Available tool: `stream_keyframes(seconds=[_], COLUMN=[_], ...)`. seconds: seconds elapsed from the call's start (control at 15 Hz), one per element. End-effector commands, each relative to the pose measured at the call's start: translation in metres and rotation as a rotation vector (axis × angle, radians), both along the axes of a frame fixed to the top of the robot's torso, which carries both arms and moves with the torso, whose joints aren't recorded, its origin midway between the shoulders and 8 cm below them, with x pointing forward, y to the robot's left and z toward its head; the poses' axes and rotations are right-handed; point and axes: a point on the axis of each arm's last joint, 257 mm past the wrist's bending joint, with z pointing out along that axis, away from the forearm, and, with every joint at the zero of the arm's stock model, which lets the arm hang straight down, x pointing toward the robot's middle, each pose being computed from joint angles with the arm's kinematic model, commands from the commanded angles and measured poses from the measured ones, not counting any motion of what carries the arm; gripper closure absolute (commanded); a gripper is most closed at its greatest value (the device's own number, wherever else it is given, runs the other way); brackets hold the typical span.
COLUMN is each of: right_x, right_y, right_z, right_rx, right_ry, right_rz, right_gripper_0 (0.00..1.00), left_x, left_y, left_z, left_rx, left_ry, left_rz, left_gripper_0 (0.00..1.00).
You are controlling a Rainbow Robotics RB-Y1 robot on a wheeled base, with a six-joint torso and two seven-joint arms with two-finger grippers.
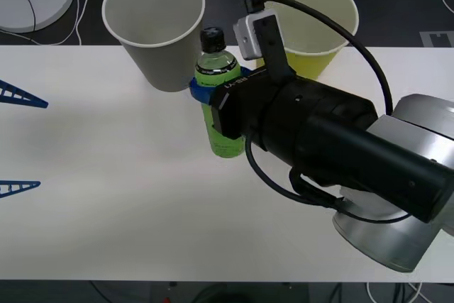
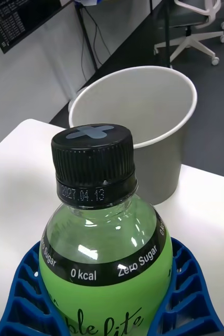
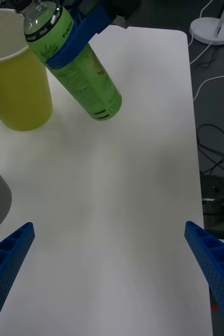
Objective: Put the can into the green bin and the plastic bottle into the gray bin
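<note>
The right gripper [image 1: 213,101] has its 2 blue fingers [image 2: 188,294] pinched on the bottle [image 1: 220,97], clasping it just under the shoulder, 1 on each side. The bottle is lifted off the table [image 1: 106,196] and tilted, its base free of the white surface in the left wrist view, where it hangs beside the green bin [image 3: 17,79]. Its black cap [image 2: 93,157] points toward the gray bin [image 1: 157,23] and sits close by that bin's rim, probably still just outside it, though the front view does not settle this.

Both bins stand upright at the table's far edge, the gray bin to the left, the green bin [image 1: 323,23] to the right, with the bottle and the arm's wrist between them. The gray bin's mouth [image 2: 138,107] opens just beyond the cap in the right wrist view.

The left gripper [image 3: 109,262] hovers over bare table at the left side, its 2 fingers [image 1: 21,96] spread wide and holding nothing.
</note>
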Motion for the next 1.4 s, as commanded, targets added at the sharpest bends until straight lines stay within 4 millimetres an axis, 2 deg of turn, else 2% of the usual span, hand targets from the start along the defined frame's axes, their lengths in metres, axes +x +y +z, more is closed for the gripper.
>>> stream_keyframes(seconds=[0.07, 0.47, 0.73, 1.4], right_x=[0.020, 0.052, 0.062, 0.083], right_y=[0.007, 0.021, 0.021, 0.037], right_z=[0.003, 0.011, 0.016, 0.054], right_rx=[-0.002, -0.022, -0.039, -0.041], right_ry=[0.007, 0.076, 0.146, 0.227], right_rz=[-0.029, -0.101, -0.147, -0.165], right_gripper_0=[1.00, 1.00, 1.00, 1.00], left_x=[0.000, 0.000, 0.000, 0.000], left_y=[0.000, 0.000, 0.000, 0.000], left_z=[0.000, 0.000, 0.000, 0.000], left_rx=[0.000, 0.000, 0.000, 0.000], left_ry=[0.000, 0.000, 0.000, 0.000], left_rz=[0.000, 0.000, 0.000, 0.000], left_gripper_0=[0.00, 0.00, 0.00, 0.00])
